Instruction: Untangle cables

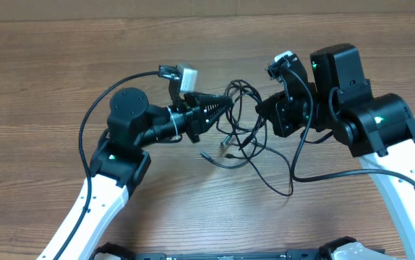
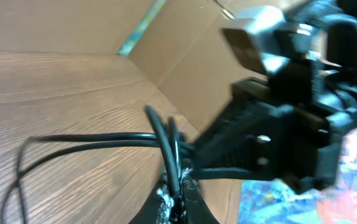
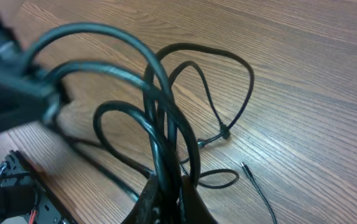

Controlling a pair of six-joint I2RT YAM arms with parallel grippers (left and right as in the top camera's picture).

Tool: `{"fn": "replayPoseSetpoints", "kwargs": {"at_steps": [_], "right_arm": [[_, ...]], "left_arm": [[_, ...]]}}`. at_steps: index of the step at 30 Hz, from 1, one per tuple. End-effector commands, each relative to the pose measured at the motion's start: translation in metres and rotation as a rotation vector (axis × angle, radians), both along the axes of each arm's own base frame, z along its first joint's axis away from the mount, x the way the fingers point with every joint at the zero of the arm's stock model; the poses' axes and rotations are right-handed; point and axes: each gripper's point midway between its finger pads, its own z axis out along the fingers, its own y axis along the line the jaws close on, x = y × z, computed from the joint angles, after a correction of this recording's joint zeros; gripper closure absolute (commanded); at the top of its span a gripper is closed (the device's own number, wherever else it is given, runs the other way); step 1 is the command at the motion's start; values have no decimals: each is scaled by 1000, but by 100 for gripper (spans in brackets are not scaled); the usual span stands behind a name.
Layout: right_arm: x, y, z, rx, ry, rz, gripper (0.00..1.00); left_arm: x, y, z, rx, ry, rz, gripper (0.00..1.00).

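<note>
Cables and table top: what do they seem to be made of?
The cables look like thin cords in black rubbery or plastic insulation, smooth and slightly glossy: light glints along them, and they bend into loose loops. The table shows brown wood grain with a matte finish. Whether it is solid wood or a printed laminate cannot be told.

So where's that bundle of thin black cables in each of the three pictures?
Overhead: the cables sit mid-picture, a loose tangle.
Left wrist: low centre, rising from the left tool, strands trailing left.
Right wrist: big loops filling the middle, gathered into the right tool at the bottom.
Shared landmark: the wood-grain table under them in all three.
</note>
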Motion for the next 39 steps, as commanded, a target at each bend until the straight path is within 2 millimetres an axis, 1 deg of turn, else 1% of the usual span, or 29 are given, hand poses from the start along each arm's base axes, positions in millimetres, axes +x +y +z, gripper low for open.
{"fn": "replayPoseSetpoints", "kwargs": {"at_steps": [1,3,5,12,13,14,15,16,20,29,31,33,35,37,39], "right_arm": [[1,2,7,12,-19,9,96],[1,2,7,13,-20,9,96],[1,2,7,13,-20,9,96],[1,2,7,14,-20,9,96],[1,2,7,14,-19,9,96],[1,2,7,16,-17,6,96],[1,3,7,24,-14,9,96],[-1,6,9,39,-11,21,96],[-6,18,17,109,-6,77,96],[-8,20,19,123,-4,89,96],[-9,24,21,142,-4,104,96],[-9,24,22,147,-7,107,96],[-9,24,23,147,-9,107,96],[-9,25,23,148,-9,108,96],[-10,26,23,156,-6,115,96]], "left_arm": [[10,10,-4,-14,18,-43,96],[3,8,0,-27,-5,-99,96],[0,7,4,-33,-25,-119,96],[0,6,4,-31,-38,-119,96],[0,6,4,-30,-35,-120,96],[0,6,3,-27,-36,-121,93],[-1,5,2,-21,-48,-126,87],[-1,4,0,-12,-59,-129,85],[-1,0,-9,16,-76,-145,84],[0,-1,-12,20,-76,-145,83],[-5,-3,-11,15,-75,-177,85],[-11,-6,-11,11,-75,-206,85],[-18,-13,-11,17,-103,-234,82],[-22,-17,-11,29,-147,-252,74],[-24,-19,-11,34,-169,-261,72]]}}
